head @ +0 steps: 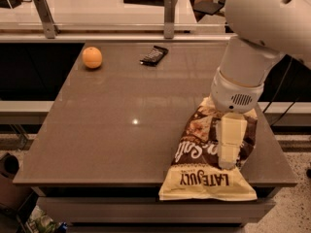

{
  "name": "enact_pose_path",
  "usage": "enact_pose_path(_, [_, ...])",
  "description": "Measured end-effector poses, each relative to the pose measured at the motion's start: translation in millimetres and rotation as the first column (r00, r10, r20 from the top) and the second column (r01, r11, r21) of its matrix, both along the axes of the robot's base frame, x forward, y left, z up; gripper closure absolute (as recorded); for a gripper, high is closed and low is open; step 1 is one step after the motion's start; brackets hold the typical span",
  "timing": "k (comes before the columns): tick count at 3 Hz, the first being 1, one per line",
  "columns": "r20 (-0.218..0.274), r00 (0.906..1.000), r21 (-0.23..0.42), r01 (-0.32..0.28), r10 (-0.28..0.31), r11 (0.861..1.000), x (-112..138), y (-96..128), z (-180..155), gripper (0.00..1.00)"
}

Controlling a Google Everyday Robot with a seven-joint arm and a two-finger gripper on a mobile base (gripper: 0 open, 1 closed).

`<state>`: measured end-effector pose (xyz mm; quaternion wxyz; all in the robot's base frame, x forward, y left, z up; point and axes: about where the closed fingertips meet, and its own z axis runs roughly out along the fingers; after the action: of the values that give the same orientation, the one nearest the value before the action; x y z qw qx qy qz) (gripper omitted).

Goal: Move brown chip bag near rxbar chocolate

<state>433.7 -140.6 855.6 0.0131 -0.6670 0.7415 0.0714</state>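
Note:
The brown chip bag [201, 178] lies flat at the front right of the grey table [131, 91], its cream "LATE JULY" end hanging over the front edge. My gripper [227, 161] points down onto the bag's dark middle, and the white arm [252, 57] above hides the bag's far end. The rxbar chocolate [153, 55], a small dark bar, lies near the table's back edge, far from the bag.
A round orange fruit [92, 57] sits at the back left of the table. A rail with two metal posts [169, 14] runs behind the table, with another counter beyond it. The floor shows below the table's front and sides.

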Motion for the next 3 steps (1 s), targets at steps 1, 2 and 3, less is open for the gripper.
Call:
enact_pose_path(1, [-0.05,0.9979,0.015,-0.041,0.042,0.999,-6.4,13.4,-15.3,0.0])
enact_pose_path(2, [-0.054,0.9959,0.045,-0.07,0.072,0.997,-8.7,27.4,-27.4,0.18])
enact_pose_path(3, [-0.054,0.9959,0.045,-0.07,0.072,0.997,-8.7,27.4,-26.7,0.41])
